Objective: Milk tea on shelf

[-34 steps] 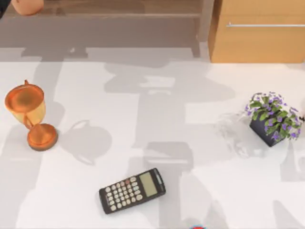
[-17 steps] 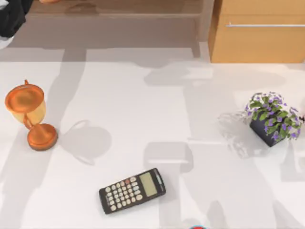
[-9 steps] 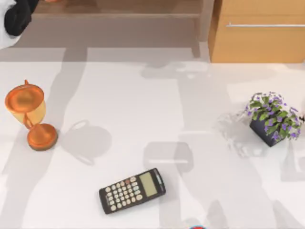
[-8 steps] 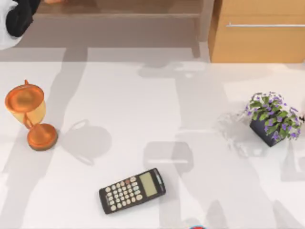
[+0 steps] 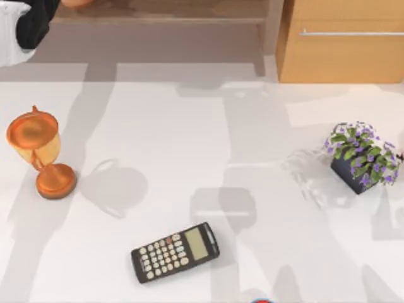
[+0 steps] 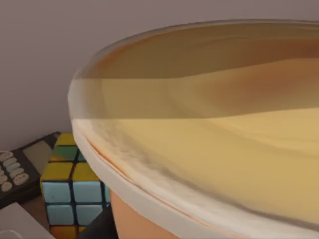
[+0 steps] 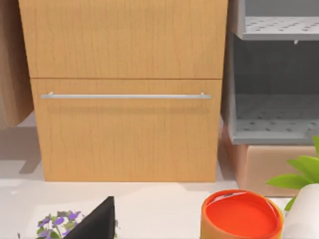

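The milk tea [image 6: 209, 149] is a pale orange cup with a wide cream rim, seen very close in the left wrist view. In the top view only its edge [image 5: 77, 2] peeks in at the top left, over the brown board of the shelf [image 5: 189, 9]. My left gripper [image 5: 44, 16] reaches over the shelf's left end, shut on the cup. The shelf has a grey-shaded recess and a pale post [image 5: 271, 28]. My right gripper [image 7: 94, 221] is parked facing the drawer cabinet [image 7: 124, 99].
An orange trophy cup [image 5: 35, 148] stands at the table's left. A black calculator [image 5: 175, 252] lies at front centre and a potted purple-flowered plant [image 5: 361, 158] stands at the right. The drawer cabinet [image 5: 344, 44] stands at back right. A Rubik's cube [image 6: 72, 186] sits behind the milk tea.
My left arm has come in at the top left and moved right along the shelf. The milk tea has moved right with it. Nothing on the table has moved.
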### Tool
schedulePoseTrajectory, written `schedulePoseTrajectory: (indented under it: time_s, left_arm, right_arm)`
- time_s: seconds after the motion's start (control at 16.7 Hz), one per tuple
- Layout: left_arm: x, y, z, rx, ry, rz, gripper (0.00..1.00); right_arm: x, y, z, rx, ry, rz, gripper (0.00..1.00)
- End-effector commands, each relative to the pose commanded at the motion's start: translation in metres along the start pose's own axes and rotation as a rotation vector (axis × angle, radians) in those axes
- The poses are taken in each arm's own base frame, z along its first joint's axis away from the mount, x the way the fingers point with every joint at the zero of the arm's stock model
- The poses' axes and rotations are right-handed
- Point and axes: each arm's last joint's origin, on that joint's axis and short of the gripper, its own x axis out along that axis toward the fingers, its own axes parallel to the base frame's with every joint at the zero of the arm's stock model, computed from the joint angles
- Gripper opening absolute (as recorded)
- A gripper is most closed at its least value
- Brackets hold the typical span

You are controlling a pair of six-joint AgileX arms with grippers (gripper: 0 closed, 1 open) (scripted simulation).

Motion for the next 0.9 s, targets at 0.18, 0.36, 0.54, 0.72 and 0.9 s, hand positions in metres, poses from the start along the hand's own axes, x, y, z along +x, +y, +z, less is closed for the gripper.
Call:
schedulePoseTrajectory:
  time_s: [0.18,0.36,0.54,0.72,0.9]
  left_arm:
    - [0.0,0.0,0.0,0.0,0.0,0.0,0.15]
    - [0.0,0.0,0.0,0.0,0.0,0.0,0.38]
    - [0.0,0.0,0.0,0.0,0.0,0.0,0.6]
    - [0.0,0.0,0.0,0.0,0.0,0.0,0.83]
    - [0.0,0.0,0.0,0.0,0.0,0.0,1.0]
  right_arm:
    - [0.0,0.0,0.0,0.0,0.0,0.0,1.0]
    - [0.0,0.0,0.0,0.0,0.0,0.0,1.0]
    - [0.0,0.0,0.0,0.0,0.0,0.0,1.0]
    - [0.0,0.0,0.0,0.0,0.0,0.0,1.0]
    - [0.0,0.0,0.0,0.0,0.0,0.0,1.0]
